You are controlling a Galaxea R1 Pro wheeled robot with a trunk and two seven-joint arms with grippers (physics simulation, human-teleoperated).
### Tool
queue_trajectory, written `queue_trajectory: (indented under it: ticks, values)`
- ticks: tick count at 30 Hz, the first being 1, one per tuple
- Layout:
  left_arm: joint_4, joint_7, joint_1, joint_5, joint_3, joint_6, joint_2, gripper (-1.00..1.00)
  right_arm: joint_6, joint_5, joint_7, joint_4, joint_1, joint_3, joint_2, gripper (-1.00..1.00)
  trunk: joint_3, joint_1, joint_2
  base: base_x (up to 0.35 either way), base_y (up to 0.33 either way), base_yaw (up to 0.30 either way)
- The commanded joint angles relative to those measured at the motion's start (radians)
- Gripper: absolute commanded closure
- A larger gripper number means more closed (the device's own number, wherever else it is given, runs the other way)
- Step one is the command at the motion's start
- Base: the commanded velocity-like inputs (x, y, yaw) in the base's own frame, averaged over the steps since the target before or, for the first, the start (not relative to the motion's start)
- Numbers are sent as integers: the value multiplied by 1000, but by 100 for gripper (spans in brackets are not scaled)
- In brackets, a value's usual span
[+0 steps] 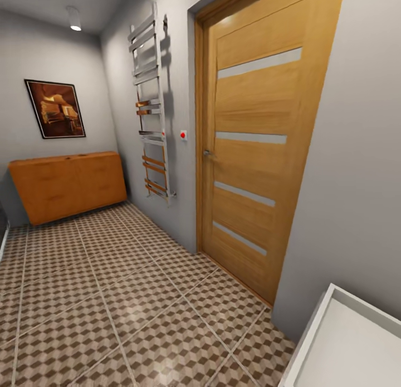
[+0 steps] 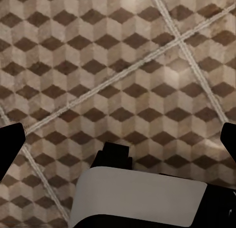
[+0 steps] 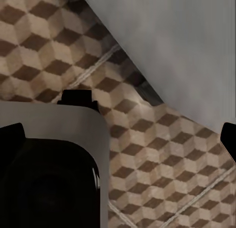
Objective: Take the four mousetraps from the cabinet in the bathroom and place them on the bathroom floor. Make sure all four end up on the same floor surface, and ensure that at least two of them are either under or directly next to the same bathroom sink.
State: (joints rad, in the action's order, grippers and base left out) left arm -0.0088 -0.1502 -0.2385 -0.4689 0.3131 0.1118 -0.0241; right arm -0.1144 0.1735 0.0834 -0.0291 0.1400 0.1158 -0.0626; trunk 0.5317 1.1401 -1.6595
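1. Nearest our left wrist camera: dark fingertips of the left gripper (image 2: 118, 139) sit at opposite edges of the picture, jaws spread wide, nothing between them but bathroom floor (image 2: 123, 65) tiles. A pale and black part of our own body shows below.
2. Right gripper (image 3: 118, 137) reads the same: tips far apart, nothing held, cube-pattern tile beneath and a grey wall (image 3: 182, 46) close alongside.
3. Outward, head view: a white unit corner (image 1: 334, 331) sits just at our right, likely the sink vanity, though we cannot confirm from this sliver.
4. Oak door (image 1: 262, 147) is shut, set in the wall on our right; the chrome towel rail (image 1: 150, 108) hangs beyond it.
5. Cabinet (image 1: 69, 183) stands against the far wall under a framed picture (image 1: 55, 109), drawers looking closed. No mousetraps seen on the floor.
6. Judgement: task looks barely begun; all four traps remain to fetch, presumably from inside the cabinet.
7. Room to move: open tiled lane runs straight to the cabinet. Edges to mind are the white unit, the door frame and the projecting rail.
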Motion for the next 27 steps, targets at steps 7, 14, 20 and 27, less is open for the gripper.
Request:
queue_trajectory:
  ticks: [7,14,20,27]
  values:
    - [1,-3,-1,-8,8,3,-2,-100,-7,11,4,-3,1,8,0,-100,1,0,-1,0,0,273]
    - [1,-3,0,-8,8,3,-2,-100,-7,11,3,-3,1,8,0,-100,1,0,-1,0,0,273]
    - [1,-3,-1,-8,8,4,-2,-100,-7,11,4,-3,1,8,0,-100,1,0,-1,0,0,273]
    - [1,-3,0,-8,8,4,-2,-100,-6,11,4,-3,1,8,0,-100,1,0,-1,0,0,273]
